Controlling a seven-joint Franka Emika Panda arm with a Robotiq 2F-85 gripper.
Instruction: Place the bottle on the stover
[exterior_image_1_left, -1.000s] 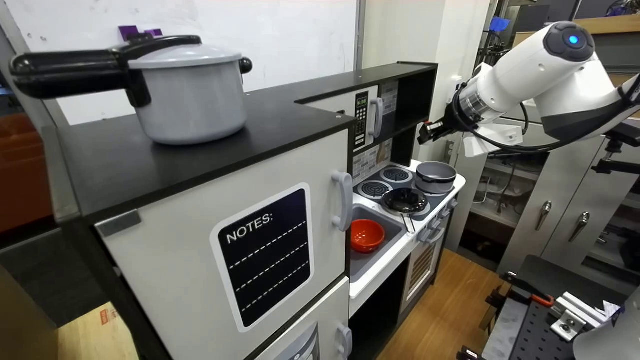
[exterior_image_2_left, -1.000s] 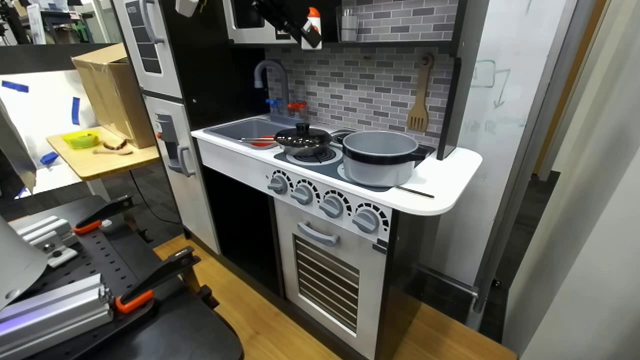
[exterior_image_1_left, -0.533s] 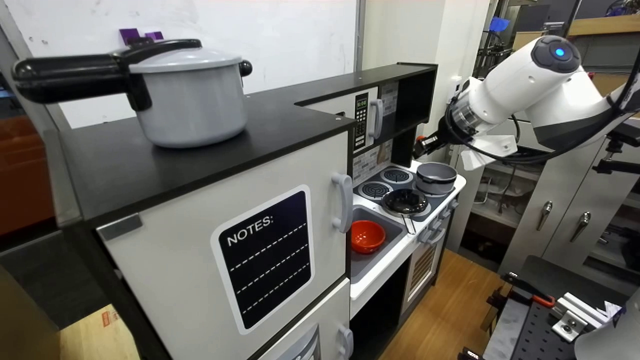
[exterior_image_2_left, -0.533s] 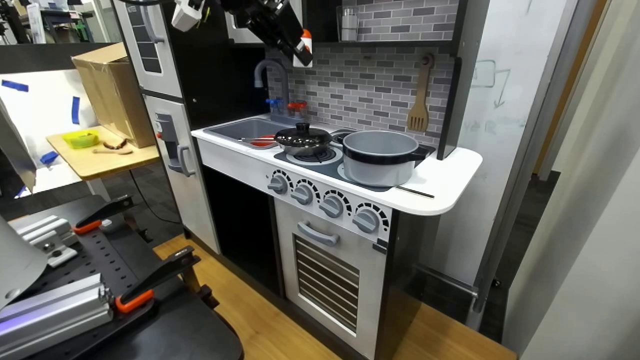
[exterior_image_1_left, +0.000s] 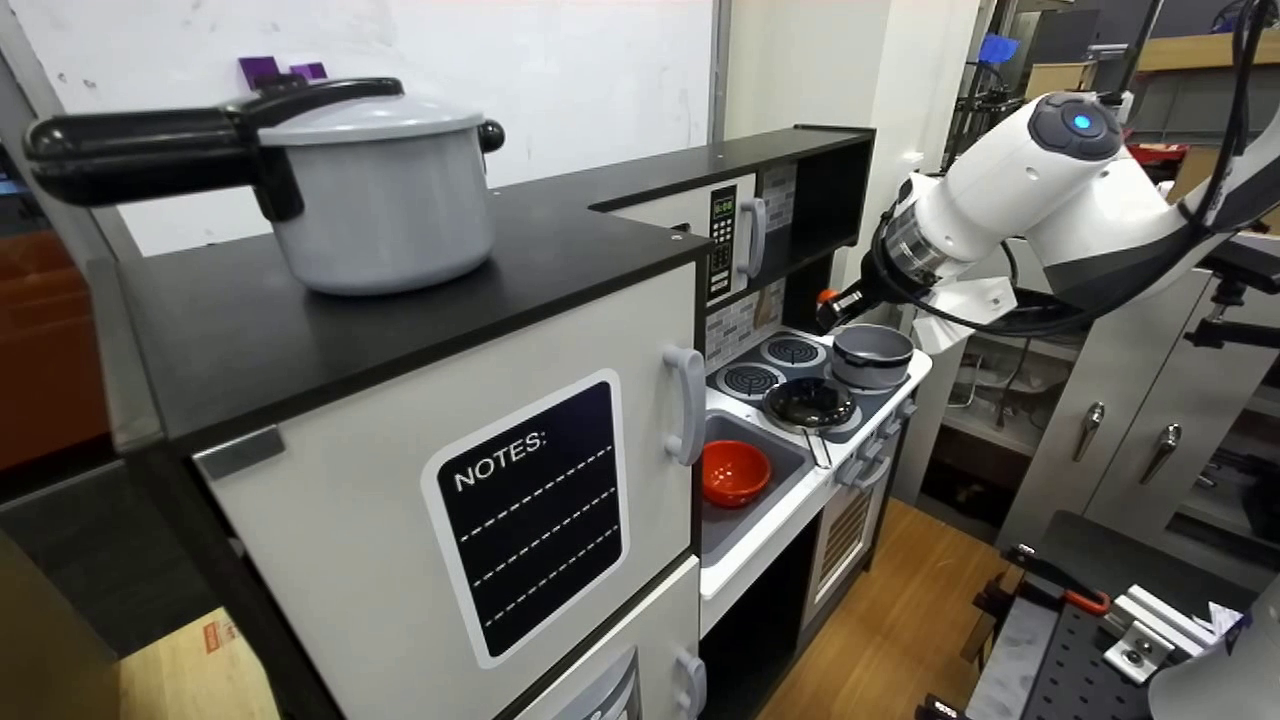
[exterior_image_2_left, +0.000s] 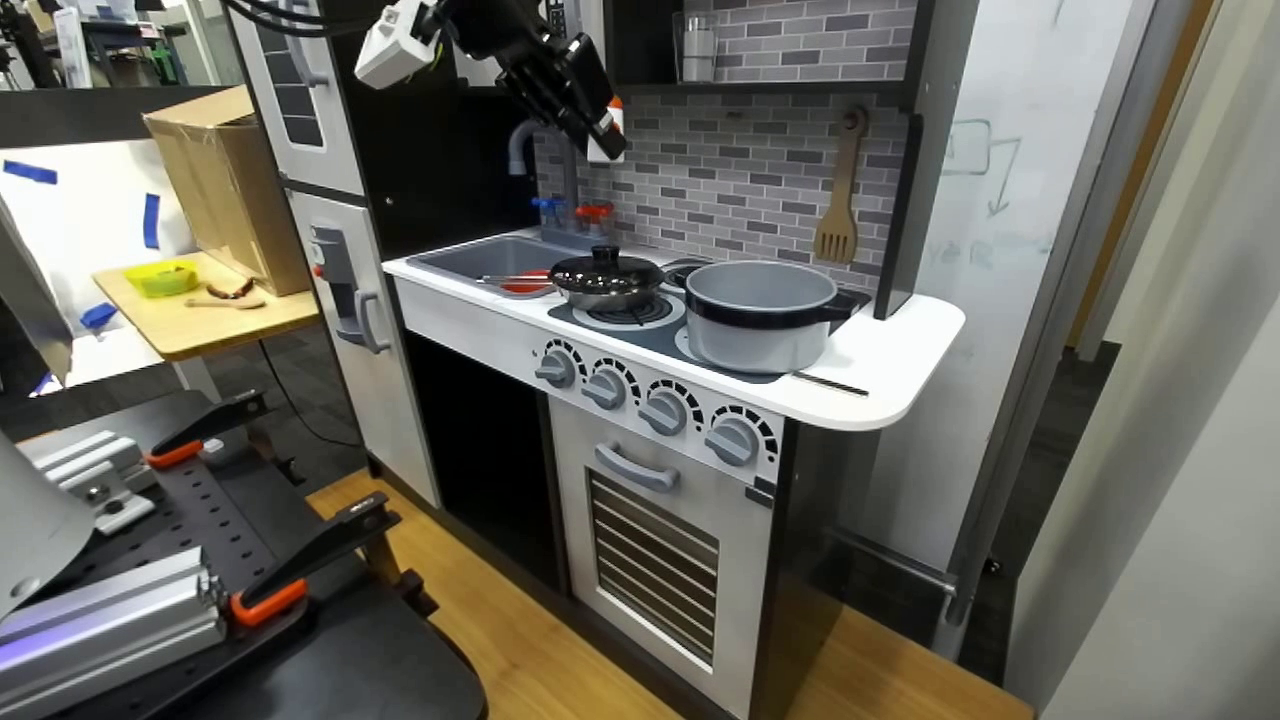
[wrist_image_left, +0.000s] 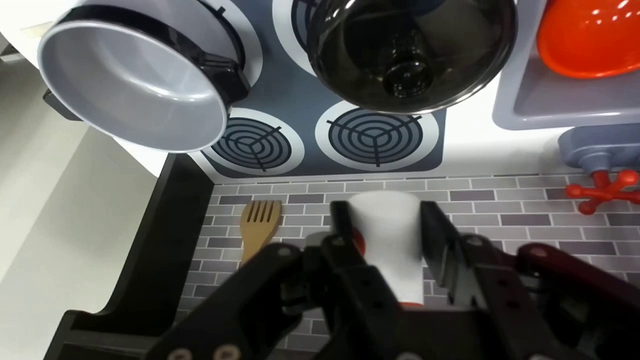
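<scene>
A. How is the arm (exterior_image_1_left: 1005, 185) posed?

B. Exterior view: it extends from the right edge, is folded at the blue-lit joint (exterior_image_1_left: 1060, 130), and slopes downward to the gripper (wrist_image_left: 386, 216).

A. And the fingers (wrist_image_left: 434, 227)?

B. Wrist view: pinching the white bottle (wrist_image_left: 395, 250), one on each side.

A. Position of the bottle?

B. In the air, about upright, orange cap (exterior_image_2_left: 616, 103) uppermost; higher than the top of the stove (exterior_image_2_left: 705, 505) and apart from it, before the brick-patterned wall (exterior_image_2_left: 720, 178).
</scene>
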